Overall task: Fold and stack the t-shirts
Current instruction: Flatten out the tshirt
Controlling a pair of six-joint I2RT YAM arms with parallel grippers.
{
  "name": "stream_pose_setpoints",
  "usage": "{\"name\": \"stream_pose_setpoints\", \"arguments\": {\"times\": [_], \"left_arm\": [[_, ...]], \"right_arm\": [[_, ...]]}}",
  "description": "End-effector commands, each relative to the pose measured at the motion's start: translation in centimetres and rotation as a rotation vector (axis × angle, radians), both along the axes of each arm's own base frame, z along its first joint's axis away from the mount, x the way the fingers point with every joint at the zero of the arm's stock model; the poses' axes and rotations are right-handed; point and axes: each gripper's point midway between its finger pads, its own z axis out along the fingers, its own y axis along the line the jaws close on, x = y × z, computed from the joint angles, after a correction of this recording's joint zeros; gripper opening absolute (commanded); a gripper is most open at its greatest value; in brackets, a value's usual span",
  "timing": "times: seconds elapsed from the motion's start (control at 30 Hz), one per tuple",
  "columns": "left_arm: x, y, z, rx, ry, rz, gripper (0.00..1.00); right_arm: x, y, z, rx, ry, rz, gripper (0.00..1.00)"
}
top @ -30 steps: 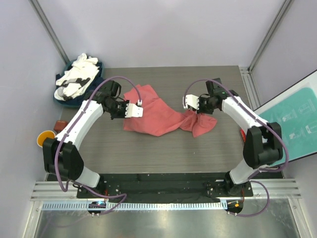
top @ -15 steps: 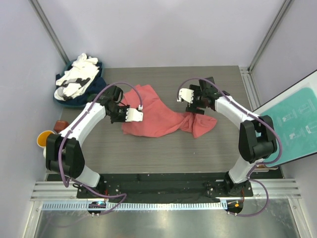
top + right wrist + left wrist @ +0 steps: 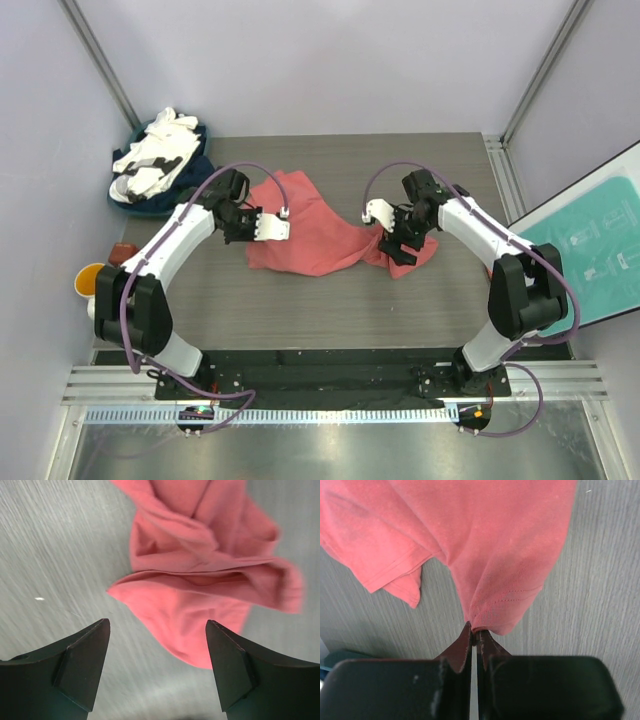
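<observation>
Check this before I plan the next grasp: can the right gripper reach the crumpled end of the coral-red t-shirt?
Probably yes. The right gripper hangs open right over the crumpled end of the coral-red t-shirt, and nothing shows between its fingers and the cloth.

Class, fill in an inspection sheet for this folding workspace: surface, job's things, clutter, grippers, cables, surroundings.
Surface: grey table, no spills seen.
Job's things: coral-red t-shirt crumpled mid-table; white and navy pile at the far left corner.
Clutter: orange mug and small red-brown object beside the left edge.
Grippers: left gripper shut on the shirt's hem; right gripper open above its bunched end.
Cables: purple cables loop above each arm.
Surroundings: pale walls; teal board at right.
</observation>
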Motion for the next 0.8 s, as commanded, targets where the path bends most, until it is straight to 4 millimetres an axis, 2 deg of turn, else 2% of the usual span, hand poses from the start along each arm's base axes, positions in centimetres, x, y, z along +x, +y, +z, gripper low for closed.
{"name": "stream_pose_setpoints", "arguments": {"times": [0.0, 0.13, 0.23, 0.57, 0.77], "left_arm": [[2.0, -0.1, 1.6, 0.004, -0.056, 0.014, 0.00], [2.3, 0.0, 1.8, 0.014, -0.063, 0.015, 0.00], [2.4, 0.2, 1.5, 0.028, -0.066, 0.014, 0.00], [2.8, 0.0, 1.2, 0.024, -0.060, 0.014, 0.00], [3.5, -0.1, 1.5, 0.021, -0.082, 0.017, 0.00]], "right_arm": [[-1.7, 0.8, -2.0, 0.068, 0.087, -0.131, 0.82], [-2.5, 0.9, -3.3, 0.079, 0.123, -0.188, 0.82], [-2.3, 1.1, -4.1, 0.087, 0.116, -0.236, 0.82], [-0.3, 1.8, -6.6, 0.037, 0.039, -0.299, 0.80], [-1.2, 1.5, -8.5, -0.020, 0.069, -0.286, 0.73]]}}
